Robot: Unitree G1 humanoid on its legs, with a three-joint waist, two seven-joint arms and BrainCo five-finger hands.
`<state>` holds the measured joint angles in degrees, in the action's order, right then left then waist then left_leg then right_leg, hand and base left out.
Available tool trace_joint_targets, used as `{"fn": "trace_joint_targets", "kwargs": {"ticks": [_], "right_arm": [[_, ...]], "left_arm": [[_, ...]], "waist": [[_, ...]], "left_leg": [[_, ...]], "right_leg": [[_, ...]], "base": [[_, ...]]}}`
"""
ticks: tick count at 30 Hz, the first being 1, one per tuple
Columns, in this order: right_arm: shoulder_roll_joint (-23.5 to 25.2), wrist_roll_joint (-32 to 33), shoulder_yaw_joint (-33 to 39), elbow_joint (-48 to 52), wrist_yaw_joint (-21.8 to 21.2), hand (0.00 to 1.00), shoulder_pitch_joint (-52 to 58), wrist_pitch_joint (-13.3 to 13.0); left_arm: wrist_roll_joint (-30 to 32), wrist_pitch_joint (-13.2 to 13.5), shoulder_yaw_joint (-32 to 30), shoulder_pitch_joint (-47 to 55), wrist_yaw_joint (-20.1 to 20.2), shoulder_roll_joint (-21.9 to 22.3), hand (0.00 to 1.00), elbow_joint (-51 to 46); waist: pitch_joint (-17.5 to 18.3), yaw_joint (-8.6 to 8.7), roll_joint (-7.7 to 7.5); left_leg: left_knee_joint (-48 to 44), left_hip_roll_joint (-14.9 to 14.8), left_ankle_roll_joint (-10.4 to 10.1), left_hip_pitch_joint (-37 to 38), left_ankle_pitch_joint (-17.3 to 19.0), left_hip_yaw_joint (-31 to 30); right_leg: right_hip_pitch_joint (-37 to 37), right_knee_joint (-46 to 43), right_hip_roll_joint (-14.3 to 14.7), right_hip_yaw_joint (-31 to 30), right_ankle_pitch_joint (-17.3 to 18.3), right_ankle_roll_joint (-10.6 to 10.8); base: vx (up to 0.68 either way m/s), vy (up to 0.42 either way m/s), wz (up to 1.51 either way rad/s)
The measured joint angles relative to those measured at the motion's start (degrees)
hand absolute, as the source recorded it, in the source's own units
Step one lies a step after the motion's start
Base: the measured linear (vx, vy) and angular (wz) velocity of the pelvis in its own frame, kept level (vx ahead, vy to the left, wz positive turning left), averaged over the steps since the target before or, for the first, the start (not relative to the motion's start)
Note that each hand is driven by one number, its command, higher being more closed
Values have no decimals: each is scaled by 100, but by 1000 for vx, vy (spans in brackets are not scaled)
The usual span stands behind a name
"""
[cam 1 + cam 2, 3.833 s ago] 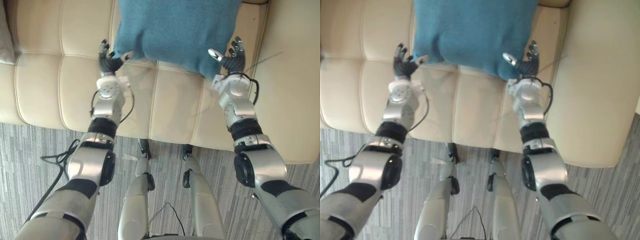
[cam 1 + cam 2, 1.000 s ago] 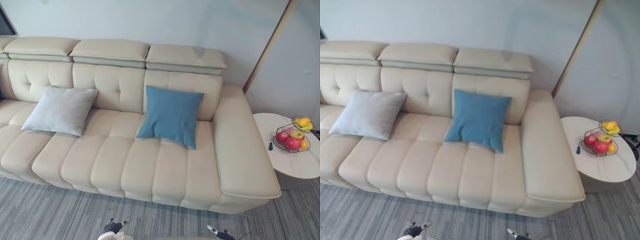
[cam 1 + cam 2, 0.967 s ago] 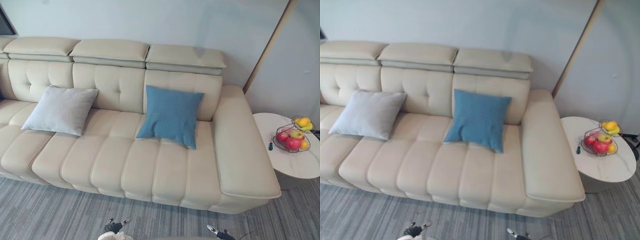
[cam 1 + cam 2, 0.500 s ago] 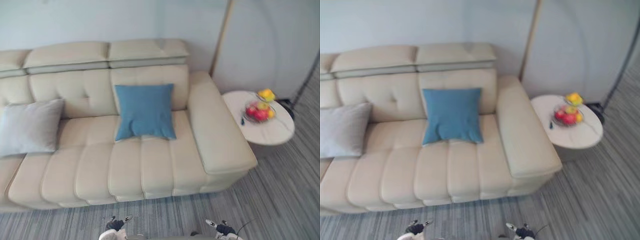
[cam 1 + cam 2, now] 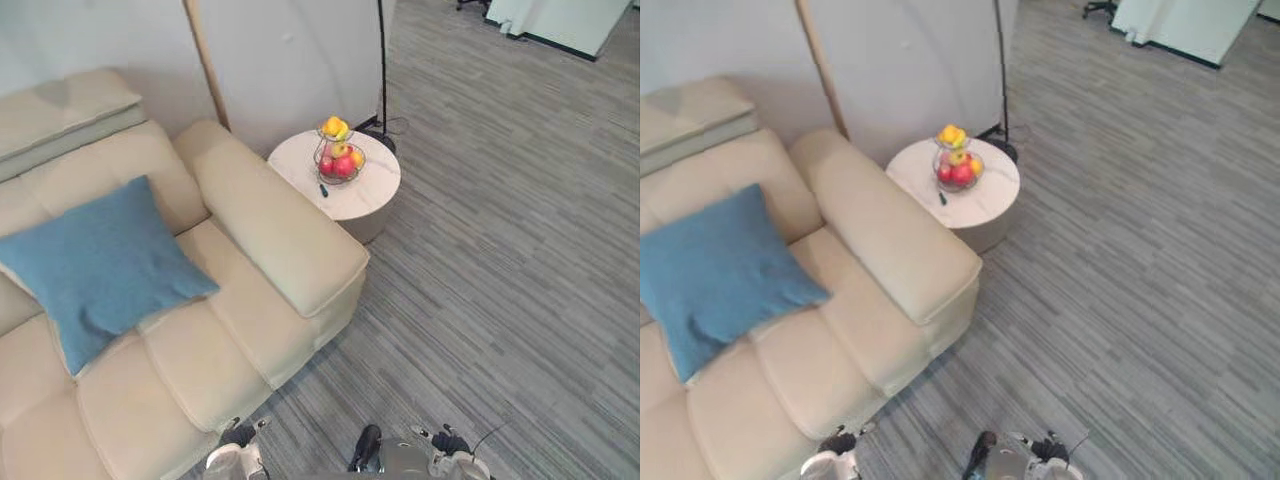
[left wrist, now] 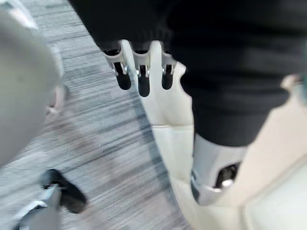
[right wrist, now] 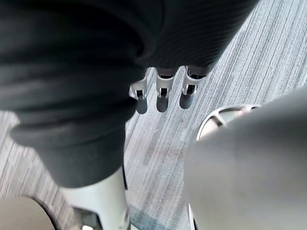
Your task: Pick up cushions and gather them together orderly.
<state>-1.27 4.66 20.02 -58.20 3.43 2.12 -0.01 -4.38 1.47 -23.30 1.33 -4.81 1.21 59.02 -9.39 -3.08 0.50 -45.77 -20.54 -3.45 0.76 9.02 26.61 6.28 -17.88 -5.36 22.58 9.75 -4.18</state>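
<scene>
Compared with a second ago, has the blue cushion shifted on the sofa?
No. The blue cushion still leans on the sofa backrest beside the armrest, as before; the whole view swung, so the camera turned, not the cushion.

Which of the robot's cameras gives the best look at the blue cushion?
The left eye view: the blue cushion lies nearly whole on the sofa. The right eye view cuts its left corner at the picture's edge. The wrist views look toward the floor.
</scene>
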Motion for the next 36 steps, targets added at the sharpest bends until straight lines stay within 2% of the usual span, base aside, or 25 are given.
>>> {"fn": "trace_joint_targets", "kwargs": {"ticks": [2, 3, 6, 7, 8, 9, 10, 12, 13, 15, 16, 18, 19, 20, 21, 23, 24, 25, 27, 28, 29, 30, 32, 34, 36], "right_arm": [[4, 5, -3, -8, 8, 0, -46, 20], [2, 5, -3, -12, 10, 0, -43, 31], [-1, 3, -109, -15, 9, 0, -96, 39], [1, 3, -177, -21, 10, 0, -92, 33], [-28, 3, -279, -9, 7, 0, -78, 20], [-66, 3, -346, -15, 9, 0, -73, 15], [-37, 4, -397, -5, 8, 0, -53, 20], [73, 6, -420, 19, 1, 0, 154, -15], [97, 1, -422, 16, -5, 0, 187, -9], [89, -1, -425, 58, -17, 0, 119, -16], [99, -5, -415, 57, -19, 0, 59, -11], [173, -20, -394, 58, -24, 0, 0, -12], [190, -22, -368, 48, -30, 0, -48, -10], [130, -22, -302, -25, -30, 0, -131, -17], [55, -22, -272, -113, -30, 0, -180, -27], [-142, -22, -217, -273, -27, 0, -287, -41], [-240, -24, -92, -481, -8, 0, -324, -7], [-243, -22, -47, -499, -5, 0, -313, -6], [-205, -17, 49, -556, -2, 0, -99, -15], [-143, -4, 44, -513, 6, 0, -81, -31], [-143, 0, 7, -465, 8, 0, -95, -26], [-149, 8, 10, -373, 19, 0, -95, -16], [-109, 42, 33, -338, 59, 0, -108, -6], [-100, 41, 79, -328, 115, 0, -103, 14], [-97, 41, 84, -278, 125, 0, -95, 21]], "left_arm": [[-252, 30, -7, 60, 3, 1, 0, -56], [-340, 38, -2, 73, 4, 9, 0, -108], [-492, 84, -70, 165, 2, 83, 0, -230], [-490, 88, -144, 172, 1, 131, 0, -235], [-476, 85, -220, 175, -7, 174, 0, -210], [-488, 81, -230, 190, -7, 192, 0, -190], [-471, 83, -268, 203, 0, 120, 0, -158], [-466, 78, -251, 190, 2, -27, 0, -108], [-465, 78, -259, 204, 0, -50, 0, -107], [-463, 67, -252, 221, -3, -51, 0, -65], [-464, 58, -214, 221, -6, -59, 0, 0], [-465, 33, -10, 208, -3, -107, 0, 38], [-465, 35, 109, 151, 0, -105, 0, 142], [-463, 27, 260, 114, 2, -106, 0, 281], [-461, 27, 364, 107, 9, -74, 0, 361], [-457, 24, 562, 7, 10, -5, 0, 458], [-455, 26, 699, -60, 13, -15, 0, 466], [-450, 25, 697, -62, 12, -23, 0, 464], [-409, 41, 664, -59, -2, -88, 0, 313], [-414, 42, 601, -34, -6, -95, 0, 214], [-432, 47, 502, -14, -5, -128, 0, 147], [-491, 49, 495, 10, 5, -120, 0, 91], [-498, 58, 464, 51, -1, -135, 0, -46], [-610, 70, 424, 63, -10, -26, 0, -219], [-650, 76, 326, 102, -19, 37, 0, -264]], "waist": [[-17, -17, 13], [-22, -35, 15], [-35, -98, 8], [-30, -127, 17], [2, -139, 70], [62, -173, 171], [125, -210, 70], [302, -167, -197], [352, -204, -264], [353, -230, -231], [356, -260, -202], [345, -247, -168], [344, -249, -117], [353, -250, 60], [411, -232, 197], [423, -129, 358], [388, -13, 333], [387, 2, 334], [245, 9, 168], [199, -26, 154], [109, -59, 163], [39, -105, 168], [-26, -178, 138], [-37, -347, 120], [-29, -411, 151]], "left_leg": [[-210, 383, -176, -764, 562, -760], [16, 514, -189, -894, 616, -905], [1271, 1135, -195, -1194, 601, -1922], [1750, 1376, -149, -1250, 556, -2549], [2095, 1431, 57, -1251, 421, -3008], [2206, 1364, -73, -1203, 195, -3093], [2198, 1312, -179, -1086, 320, -2808], [2428, 1330, -126, -859, 376, -2237], [2581, 1324, -102, -738, 368, -1846], [2834, 1302, -81, -345, 372, -1173], [2931, 1288, -80, -172, 372, -843], [2987, 1261, -80, 64, 372, -445], [3109, 1230, -80, 278, 371, -243], [3307, 1196, -84, 508, 364, -144], [3432, 1194, -101, 583, 351, -66], [3569, 1228, -182, 660, 286, 55], [3533, 1316, -221, 735, 103, 6], [3442, 1307, -237, 728, 84, -23], [1902, 1003, -233, 382, 70, -227], [1084, 801, -93, 80, -17, -344], [109, 624, 245, -360, -234, -617], [-612, 636, 204, -845, 68, -1169], [-491, 886, 129, -1328, 509, -1495], [814, 1299, 89, -1636, 549, -1763], [2018, 1545, 11, -1675, 381, -2230]], "right_leg": [[-117, 106, 148, -435, 40, -11], [-156, 152, 197, -559, 37, -4], [-239, 176, 443, -1335, 88, 74], [-224, 164, 579, -1709, 94, 87], [-201, 132, 721, -1965, 105, 117], [-163, 35, 860, -2201, 139, 172], [-121, -65, 889, -2565, 185, 287], [-15, -140, 729, -2846, 195, 383], [112, -348, 598, -2726, 239, 449], [344, -802, 184, -1792, 271, 721], [360, -865, -72, -1145, 258, 737], [259, -677, -456, 224, 231, 656], [187, -550, -454, 797, 140, 409], [148, -447, -351, 1048, 37, 256], [158, -329, -285, 1160, 16, 225], [157, -152, -199, 1156, -40, 130], [59, 15, -170, 991, -40, 129], [19, 55, -162, 980, -34, 135], [-462, 460, -31, 828, -18, 139], [-595, 566, 71, 761, 36, 102], [-713, 649, 191, 625, 144, 41], [-764, 582, 269, 446, 286, -67], [-849, 614, 296, 175, 337, -74], [-841, 618, 264, -234, 393, 25], [-825, 604, 284, -533, 459, 139]], "base": [[153, -76, -113], [184, -27, -117], [191, 82, -146], [187, 163, -198], [214, 201, -208], [268, 248, -201], [236, 213, -164], [266, 199, -125], [295, 210, -140], [235, 141, -164], [212, 75, -163], [184, 1, -147], [198, -77, -149], [248, -109, -152], [218, -100, -130], [202, -76, -80], [156, -47, -42], [141, -66, -33], [90, -128, -28], [50, -147, -46], [24, -85, -65], [59, -8, -81], [105, 33, -76], [174, 88, -98], [191, 148, -113]]}}
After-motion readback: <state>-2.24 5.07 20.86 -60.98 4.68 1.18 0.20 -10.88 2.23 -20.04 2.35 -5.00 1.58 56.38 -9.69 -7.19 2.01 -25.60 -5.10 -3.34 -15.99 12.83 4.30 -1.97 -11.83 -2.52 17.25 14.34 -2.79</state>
